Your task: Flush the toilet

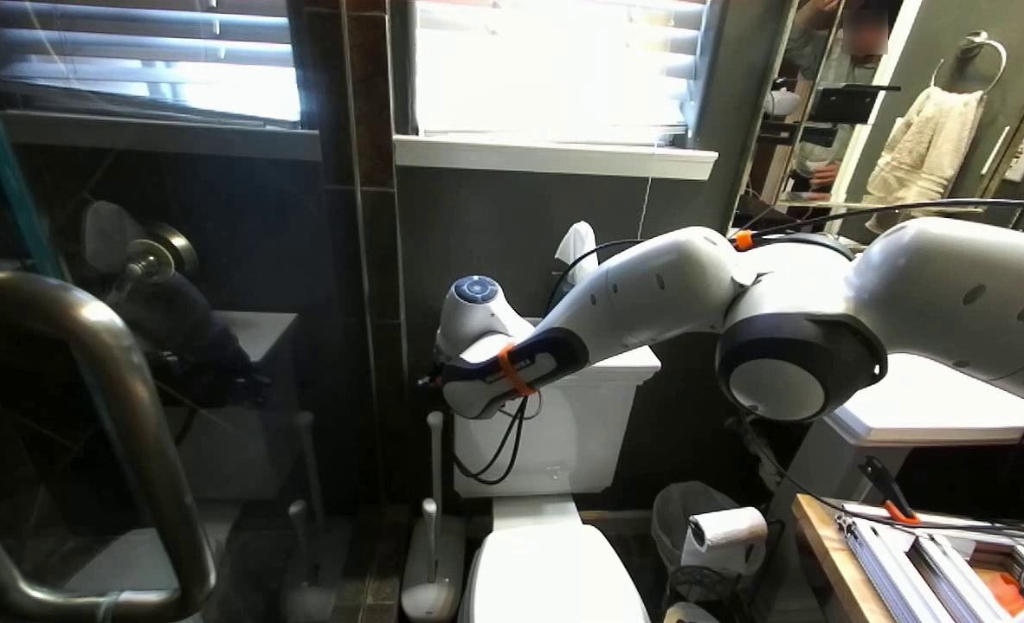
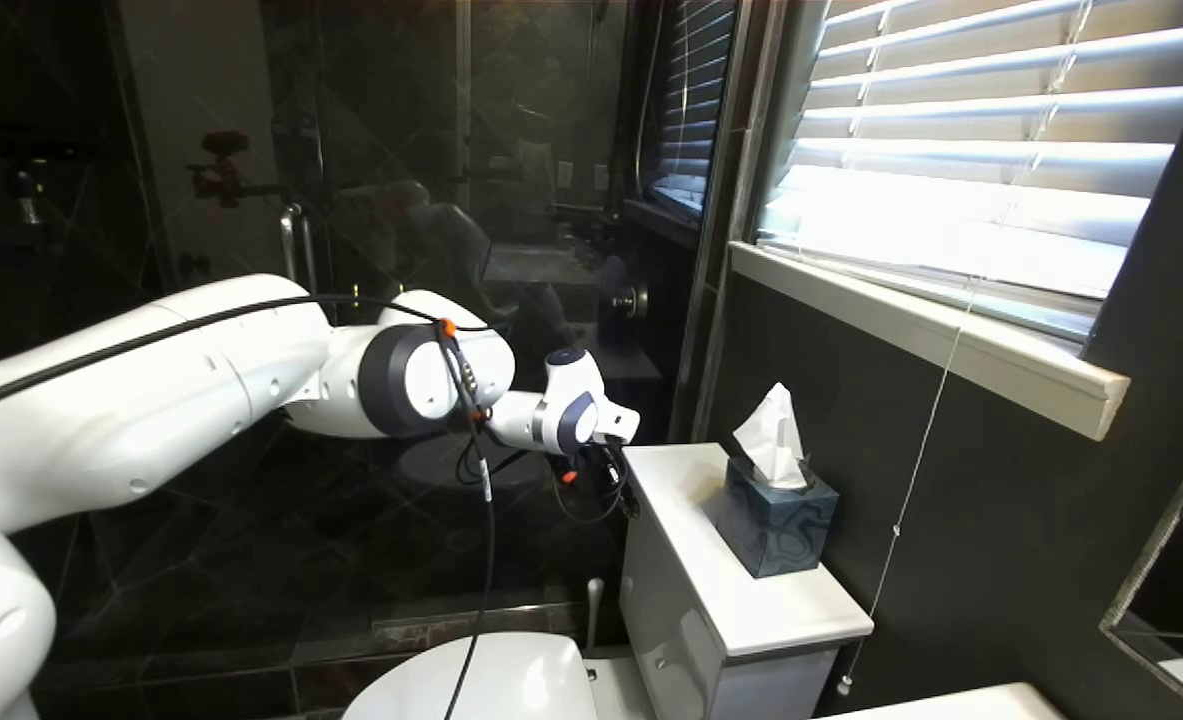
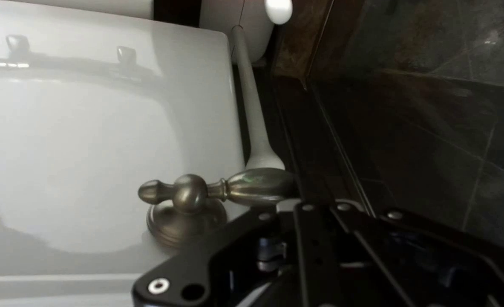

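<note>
Presently lining up for the flush, by my reading; press not yet made. Black two-finger gripper (image 3: pixel 322 207): fingers (image 3: pixel 287 206) look pressed together, nothing seen between them. White porcelain toilet (image 1: pixel 555 467) with boxy tank (image 2: pixel 666 590): tank stands just beside the tool, its glossy front alongside the fingertips in the wrist view. Brushed-metal flush lever (image 3: pixel 222 189) with bulbous grip: immediately beyond the fingertips, free end partly overlapped by one of them; touching or slightly apart, cannot tell. Lever runs roughly parallel to the edge of the flat white tank lid (image 2: pixel 706 560), so probably unpressed. Slender white rod-like handle (image 3: pixel 254 115): past the lever's end, apart from the tool. Next: tips appear on the lid side of the grip, so confirm contact, then push steadily downward near the free end, guarding against sliding off its rounded tip; afterwards lift away to let it return.
</note>
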Motion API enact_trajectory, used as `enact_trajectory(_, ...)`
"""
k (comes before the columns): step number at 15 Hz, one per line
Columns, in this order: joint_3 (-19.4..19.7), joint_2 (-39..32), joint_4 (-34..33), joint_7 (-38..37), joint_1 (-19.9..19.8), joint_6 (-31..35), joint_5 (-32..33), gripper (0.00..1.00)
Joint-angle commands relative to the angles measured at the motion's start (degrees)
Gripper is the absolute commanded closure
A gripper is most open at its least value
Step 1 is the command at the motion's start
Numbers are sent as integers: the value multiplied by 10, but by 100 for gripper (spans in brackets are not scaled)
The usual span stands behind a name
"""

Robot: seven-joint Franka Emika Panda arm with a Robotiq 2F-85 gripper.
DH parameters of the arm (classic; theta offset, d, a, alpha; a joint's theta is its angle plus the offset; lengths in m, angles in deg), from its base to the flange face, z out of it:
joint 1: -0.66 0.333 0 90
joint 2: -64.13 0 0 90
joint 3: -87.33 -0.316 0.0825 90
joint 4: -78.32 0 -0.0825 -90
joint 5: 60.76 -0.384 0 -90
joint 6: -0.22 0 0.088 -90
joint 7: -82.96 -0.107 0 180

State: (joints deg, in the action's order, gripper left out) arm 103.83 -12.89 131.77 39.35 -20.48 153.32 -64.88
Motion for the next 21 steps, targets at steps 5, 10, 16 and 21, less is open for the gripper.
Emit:
enact_trajectory(5, 34, -68, -86, -17, -8, -51, 2, 100)
enact_trajectory(10, 51, -105, -118, -40, -15, -80, 10, 100)
enact_trajectory(16, 26, -82, -119, -29, -10, -68, 15, 100)
enact_trajectory(21, -21, -17, -64, 42, 5, -12, -9, 100)
